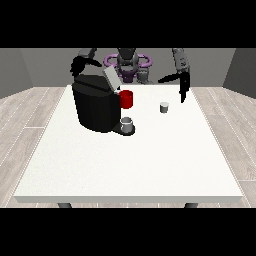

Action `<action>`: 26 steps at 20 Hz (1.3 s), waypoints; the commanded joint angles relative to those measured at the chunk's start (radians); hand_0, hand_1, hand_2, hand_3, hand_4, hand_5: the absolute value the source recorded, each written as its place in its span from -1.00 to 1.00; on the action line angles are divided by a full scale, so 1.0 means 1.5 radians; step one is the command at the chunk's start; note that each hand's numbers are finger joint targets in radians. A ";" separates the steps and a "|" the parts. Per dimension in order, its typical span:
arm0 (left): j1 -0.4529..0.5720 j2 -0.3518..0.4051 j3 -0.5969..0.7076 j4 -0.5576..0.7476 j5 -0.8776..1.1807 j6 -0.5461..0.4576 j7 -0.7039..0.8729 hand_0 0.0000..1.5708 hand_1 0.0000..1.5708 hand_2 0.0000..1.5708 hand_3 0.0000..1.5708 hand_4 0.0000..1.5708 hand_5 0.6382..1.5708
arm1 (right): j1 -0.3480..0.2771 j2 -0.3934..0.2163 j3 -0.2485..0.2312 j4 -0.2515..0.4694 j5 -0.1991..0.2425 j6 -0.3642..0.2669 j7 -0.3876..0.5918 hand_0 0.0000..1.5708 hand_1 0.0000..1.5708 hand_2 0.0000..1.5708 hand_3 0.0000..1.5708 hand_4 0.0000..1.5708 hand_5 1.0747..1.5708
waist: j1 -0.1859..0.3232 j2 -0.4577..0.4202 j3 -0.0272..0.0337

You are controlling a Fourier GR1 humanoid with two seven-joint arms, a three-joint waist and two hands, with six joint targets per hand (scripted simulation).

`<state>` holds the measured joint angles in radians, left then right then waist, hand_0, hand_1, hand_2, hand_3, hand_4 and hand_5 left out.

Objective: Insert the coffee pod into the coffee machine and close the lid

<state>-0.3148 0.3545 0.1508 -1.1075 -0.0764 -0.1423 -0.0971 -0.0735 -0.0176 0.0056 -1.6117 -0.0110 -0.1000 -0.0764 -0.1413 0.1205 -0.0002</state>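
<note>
1. Progress is looking early: the coffee pod [164, 107], a small pale cylinder, is sitting upright on the white bench [130, 160], well apart from the coffee machine [96, 106] and on the side of it toward the view's right.
2. The machine's lid [111, 78] is standing tilted up above the machine's top, so the opening appears to be waiting for the pod; nothing is showing that the pod has been lifted.
3. A red pod holder is attached to the machine, on its pod-facing side, and a small grey cup [127, 124] is resting on the machine's base at its camera-facing foot.
4. The robot hand at the view's right [181, 85] is hanging above the bench, beyond the pod as seen from the machine and farther from the camera; its fingers are spreading straight, one part pointing toward the machine and another pointing down, and it is holding nothing.
5. The robot hand at the view's left [78, 65] is hovering behind the machine's top, on the side away from the pod; how its fingers are lying cannot be told against the dark body.
6. By my judgement, everything is still remaining: grasping the pod, carrying it to the machine, dropping it under the raised lid, and then pressing the lid down.
</note>
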 commanded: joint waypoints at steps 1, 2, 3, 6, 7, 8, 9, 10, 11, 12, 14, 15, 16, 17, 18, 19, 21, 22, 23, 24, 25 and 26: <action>-0.036 0.007 0.008 0.092 -0.028 0.013 -0.028 -1.00 -1.00 -1.00 -1.00 -1.00 1.00 | -0.034 0.008 0.008 -0.018 0.010 -0.016 0.019 -1.00 -1.00 -1.00 -1.00 -0.64 1.00 | -0.008 0.033 -0.0002; -0.059 0.018 0.011 0.105 -0.032 0.010 -0.028 -1.00 -1.00 -1.00 -1.00 -1.00 1.00 | -0.017 0.011 0.051 0.001 0.015 -0.050 -0.023 -1.00 -1.00 -1.00 -1.00 -0.64 1.00 | -0.004 0.043 -0.0001; -0.068 -0.009 -0.007 0.104 -0.046 0.028 0.005 -1.00 -1.00 -1.00 -1.00 -1.00 1.00 | -0.039 -0.004 -0.004 0.005 -0.011 -0.011 0.044 -1.00 -1.00 -1.00 -1.00 -0.64 1.00 | -0.002 0.013 0.0000; -0.062 -0.015 -0.040 0.104 -0.077 0.022 0.015 -1.00 -1.00 -1.00 -1.00 -1.00 1.00 | -0.022 -0.007 -0.010 0.067 -0.008 -0.005 -0.026 -1.00 -1.00 -1.00 -1.00 -0.58 1.00 | 0.014 0.019 0.0003; -0.067 0.029 -0.017 0.138 -0.077 -0.001 -0.006 -1.00 -1.00 -1.00 -1.00 -1.00 1.00 | -0.008 -0.007 0.001 0.035 -0.004 -0.008 0.006 -1.00 -1.00 -1.00 -1.00 -0.57 1.00 | 0.006 0.007 0.0000; -0.087 -0.007 -0.052 0.115 -0.104 0.030 0.019 -1.00 -1.00 -1.00 -1.00 -1.00 1.00 | -0.041 -0.003 -0.013 0.070 -0.003 -0.021 -0.005 -1.00 -1.00 -1.00 -1.00 -0.55 1.00 | 0.008 0.024 0.0002; -0.060 -0.001 -0.051 0.137 -0.109 0.015 -0.017 -1.00 -1.00 -0.86 -1.00 -1.00 1.00 | -0.025 -0.009 -0.022 0.068 -0.015 -0.010 -0.013 -1.00 -1.00 -1.00 -1.00 -0.54 1.00 | 0.019 0.006 0.0001; -0.093 0.005 -0.041 0.152 -0.102 0.003 -0.014 -1.00 -1.00 -0.75 -1.00 -1.00 1.00 | -0.027 0.003 -0.010 0.090 0.003 -0.022 -0.034 -1.00 -1.00 -1.00 -1.00 -0.49 1.00 | 0.013 0.025 0.0001; -0.079 -0.029 -0.063 0.153 -0.130 0.044 -0.022 -1.00 -1.00 -0.52 -1.00 -1.00 1.00 | -0.039 0.002 -0.008 0.068 0.009 -0.041 0.033 -1.00 -1.00 -1.00 -1.00 -0.50 1.00 | 0.015 0.003 0.0000; -0.104 0.014 -0.040 0.176 -0.124 0.020 -0.031 -1.00 -1.00 -0.42 -1.00 -1.00 1.00 | -0.057 -0.029 -0.028 0.073 -0.016 0.003 0.017 -1.00 -1.00 -1.00 -1.00 -0.53 1.00 | 0.007 0.031 0.0000; -0.117 0.006 -0.047 0.189 -0.143 0.041 -0.047 -0.72 -0.72 -0.33 -0.72 -1.00 1.00 | -0.063 -0.005 -0.019 0.107 0.008 -0.028 -0.021 -1.00 -1.00 -1.00 -1.00 -0.53 1.00 | 0.011 0.053 0.0000; -0.114 -0.025 -0.055 0.199 -0.158 0.081 -0.037 -0.43 -0.43 -0.23 -0.62 -1.00 1.00 | -0.077 -0.020 -0.016 0.092 0.007 -0.018 0.034 -1.00 -1.00 -1.00 -1.00 -0.50 1.00 | 0.009 0.037 -0.0001; -0.112 -0.004 -0.042 0.207 -0.143 0.043 -0.011 -0.18 -0.18 -0.09 -0.56 -1.00 1.00 | -0.058 -0.018 -0.022 0.119 0.015 -0.026 0.005 -1.00 -1.00 -1.00 -1.00 -0.48 1.00 | 0.022 0.026 0.0000; -0.113 -0.012 -0.052 0.207 -0.151 0.043 0.017 -0.11 -0.11 -0.01 -0.45 -1.00 1.00 | -0.042 -0.028 -0.027 0.126 0.008 -0.013 0.010 -1.00 -1.00 -1.00 -1.00 -0.45 1.00 | 0.015 0.011 0.0001; -0.136 0.017 -0.036 0.247 -0.165 0.062 -0.038 0.03 0.03 0.08 -0.36 -1.00 1.00 | -0.068 0.005 0.003 0.086 0.027 -0.044 0.017 -1.00 -1.00 -1.00 -1.00 -0.46 1.00 | -0.006 0.057 -0.0002; -0.114 0.005 -0.055 0.250 -0.175 0.049 -0.023 -0.04 -0.04 0.04 -0.35 -1.00 1.00 | -0.062 -0.014 -0.003 0.081 0.029 -0.040 0.068 -1.00 -1.00 -1.00 -1.00 -0.46 1.00 | 0.006 0.017 -0.0002; -0.126 0.037 -0.057 0.256 -0.197 0.059 -0.067 -0.10 -0.10 -0.01 -0.38 -1.00 1.00 | -0.080 -0.004 -0.016 0.100 0.025 -0.052 0.027 -1.00 -1.00 -1.00 -1.00 -0.46 1.00 | 0.006 0.062 -0.0002; -0.113 0.027 -0.070 0.255 -0.210 0.060 -0.063 -0.19 -0.19 -0.04 -0.38 -1.00 1.00 | -0.058 -0.010 -0.023 0.120 0.015 -0.035 0.009 -1.00 -1.00 -1.00 -1.00 -0.48 1.00 | 0.013 0.040 0.0000; -0.132 0.028 -0.071 0.272 -0.219 0.070 -0.075 -0.26 -0.26 -0.08 -0.40 -1.00 1.00 | -0.098 -0.014 -0.014 0.108 0.031 -0.043 0.033 -1.00 -1.00 -1.00 -1.00 -0.48 1.00 | 0.009 0.067 -0.0002; -0.130 0.003 -0.086 0.261 -0.232 0.072 -0.019 -0.24 -0.24 -0.09 -0.40 -1.00 1.00 | -0.067 -0.024 -0.022 0.123 0.023 -0.030 0.034 -1.00 -1.00 -1.00 -1.00 -0.55 1.00 | 0.008 0.013 0.0001; -0.148 0.034 -0.079 0.279 -0.237 0.063 -0.037 -0.28 -0.28 -0.11 -0.47 -1.00 1.00 | -0.073 -0.015 -0.003 0.095 0.030 -0.033 0.054 -1.00 -1.00 -1.00 -1.00 -0.50 1.00 | -0.010 0.028 -0.0001; -0.116 0.024 -0.082 0.295 -0.254 0.106 -0.084 -0.32 -0.32 -0.12 -0.44 -1.00 1.00 | -0.057 -0.002 0.008 0.088 0.042 -0.047 0.037 -1.00 -1.00 -1.00 -1.00 -0.46 1.00 | -0.004 0.038 -0.0002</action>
<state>-0.5024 0.3839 0.0442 -0.7151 -0.4002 -0.0365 -0.1695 -0.1734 -0.0351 -0.0078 -1.4595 0.0294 -0.1554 -0.0274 -0.1372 0.1735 -0.0003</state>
